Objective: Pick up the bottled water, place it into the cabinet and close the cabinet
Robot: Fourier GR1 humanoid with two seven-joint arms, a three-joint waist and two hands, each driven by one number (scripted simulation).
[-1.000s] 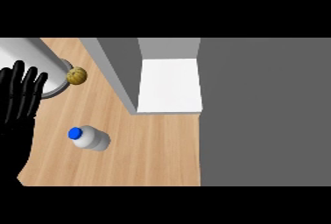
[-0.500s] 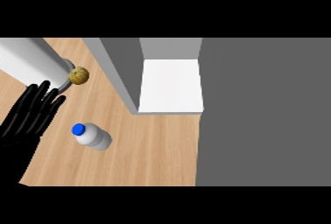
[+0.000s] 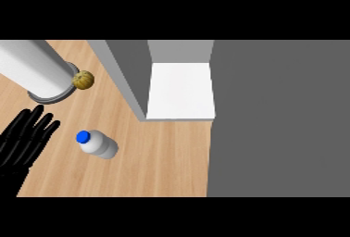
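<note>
The bottled water [image 3: 97,144] stands on the counter [image 3: 164,162], blue cap up, apart from anything else. I judge it stiff and fairly light, but smooth and round, so it may slip or tip; I would take it around the body below the cap. My left hand [image 3: 26,139] shows at the view's left edge, its fingers [image 3: 42,126] straight, spread and holding nothing, just beside the bottle but not touching it. The cabinet [image 3: 179,90] lies beyond, to the bottle's right; it looks open, though from this steep angle I cannot be sure. My right hand is out of view.
</note>
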